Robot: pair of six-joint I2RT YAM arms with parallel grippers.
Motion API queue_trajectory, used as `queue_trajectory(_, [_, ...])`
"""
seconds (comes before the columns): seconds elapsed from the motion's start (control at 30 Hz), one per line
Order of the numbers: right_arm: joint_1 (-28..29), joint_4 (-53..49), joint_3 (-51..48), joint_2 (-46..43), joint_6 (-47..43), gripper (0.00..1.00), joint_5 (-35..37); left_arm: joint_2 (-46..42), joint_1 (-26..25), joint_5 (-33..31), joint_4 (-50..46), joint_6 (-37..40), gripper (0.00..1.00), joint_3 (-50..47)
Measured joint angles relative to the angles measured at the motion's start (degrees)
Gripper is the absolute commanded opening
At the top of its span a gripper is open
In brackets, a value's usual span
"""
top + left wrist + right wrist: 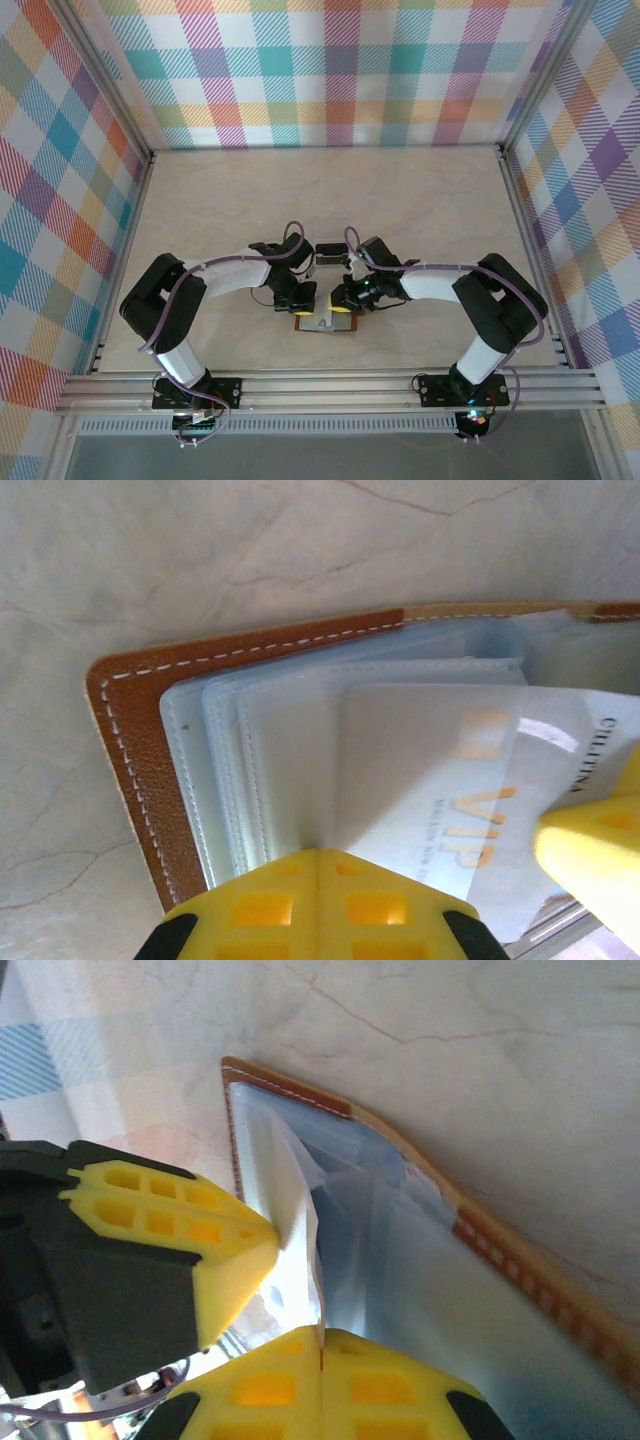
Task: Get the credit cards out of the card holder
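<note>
Nearest the lens: the left fingers [325, 880], yellow, closed tight w/ no gap, pressing on the near edge of the clear sleeves [270, 760]. Can't tell if a sleeve is nipped btwn them. The right fingers [325, 1360] are also closed, pinching the edge of a thin pale sheet, prob. the VIP card [440, 770]; a right finger covers that card's corner in the left wrist view.

The card holder [125, 750] lies open on the bench [200, 560], centre, near the arm bases, both arms bent in over it.

Progress: early, I'd say. Holder is open and the VIP card looks partly drawn out but not free. No loose card seen on the bench. To do: pull it clear, then any others.

Count: 1 holder, approx. 3–4 fanned sleeves, 1 card plain to see, poss. a 2nd by the print at the right edge.
</note>
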Motion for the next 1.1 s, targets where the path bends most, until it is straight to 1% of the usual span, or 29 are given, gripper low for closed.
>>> queue_trajectory(0.17, [-0.24,-10.56,3.67,-2.12,-5.35,0.03,4.44,-0.42,-0.02,0.13,0.74,-0.55,0.04,-0.50])
queue_trajectory(0.33, [-0.31,-19.17,7.85,-4.15,-11.85,0.00,8.37,-1.05,-0.20,-1.16,0.68,-1.27,0.07,-0.50])
queue_trajectory(0.43, [-0.37,-22.97,9.84,-6.10,-16.26,0.00,10.93,-2.01,-0.24,-2.49,-0.17,-1.81,0.09,-0.50])
queue_trajectory(0.57, [-0.37,-28.85,14.60,-7.69,-24.57,0.00,13.81,-4.24,-0.24,-3.82,-0.20,-2.82,0.10,-0.37])
queue_trajectory(0.7, [-0.42,-33.11,19.52,-8.09,-36.74,0.00,17.09,-6.36,-0.15,-5.46,-0.17,-3.02,0.11,-0.26])
queue_trajectory(0.83, [-0.42,-36.85,23.34,-8.13,-52.33,0.00,20.35,-8.50,1.29,-6.21,0.44,-3.02,0.11,-0.92])
queue_trajectory(0.97, [-0.42,-39.60,29.51,-6.97,-67.82,0.00,26.40,-10.43,5.25,-5.84,2.05,-3.08,0.11,-4.37])
queue_trajectory(1.1, [-1.14,-41.42,38.42,-1.62,-81.57,0.00,29.90,-10.60,8.96,-4.50,3.26,-2.99,0.11,-7.08])
